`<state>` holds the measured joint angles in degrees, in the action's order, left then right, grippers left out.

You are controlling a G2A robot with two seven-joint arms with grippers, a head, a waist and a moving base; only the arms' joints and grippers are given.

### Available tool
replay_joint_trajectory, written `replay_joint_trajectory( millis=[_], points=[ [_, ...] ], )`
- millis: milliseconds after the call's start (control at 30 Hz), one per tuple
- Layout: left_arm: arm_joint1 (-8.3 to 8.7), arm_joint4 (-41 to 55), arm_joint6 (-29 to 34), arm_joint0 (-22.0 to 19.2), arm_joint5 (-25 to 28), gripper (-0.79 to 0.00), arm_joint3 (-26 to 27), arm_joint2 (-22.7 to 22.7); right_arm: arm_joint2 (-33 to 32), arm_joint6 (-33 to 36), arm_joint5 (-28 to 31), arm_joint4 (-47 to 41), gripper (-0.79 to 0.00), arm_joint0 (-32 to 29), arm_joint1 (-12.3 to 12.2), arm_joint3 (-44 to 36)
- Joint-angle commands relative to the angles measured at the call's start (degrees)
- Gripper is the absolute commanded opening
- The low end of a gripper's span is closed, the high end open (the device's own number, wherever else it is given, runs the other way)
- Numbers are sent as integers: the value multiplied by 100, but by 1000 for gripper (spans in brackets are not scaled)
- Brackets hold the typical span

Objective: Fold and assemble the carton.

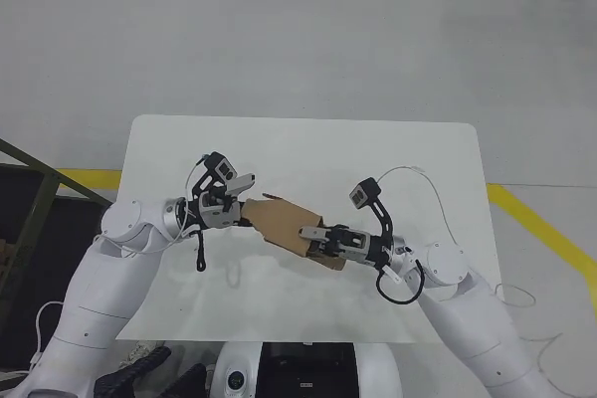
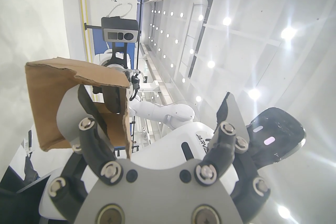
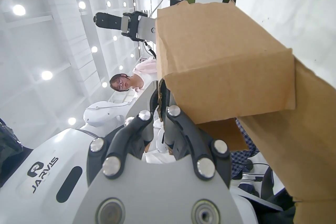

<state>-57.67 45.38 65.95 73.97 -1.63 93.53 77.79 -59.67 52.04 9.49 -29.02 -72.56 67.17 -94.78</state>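
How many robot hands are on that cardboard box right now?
2. The left gripper has one finger inside the open end of the carton; the right gripper pinches its edge at the opposite end.

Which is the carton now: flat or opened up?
Opened up. The carton shows two faces meeting at a fold, and the left wrist view looks into its hollow end.

Left claw (image 2: 153,93) spread; right (image 3: 162,93) seemingly clamped.
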Motion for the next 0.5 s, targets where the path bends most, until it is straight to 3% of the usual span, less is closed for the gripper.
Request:
replay_joint_trajectory(
  millis=[0, 467],
  points=[
    [3, 4, 4, 5, 2, 0, -12, 24, 1, 26, 0, -26, -785, -2, 0, -5],
    [44, -25, -158, 52, 78, 0, -182, 398, -57, 800, -60, -108, -785, -149, -70, -14]
  ],
)
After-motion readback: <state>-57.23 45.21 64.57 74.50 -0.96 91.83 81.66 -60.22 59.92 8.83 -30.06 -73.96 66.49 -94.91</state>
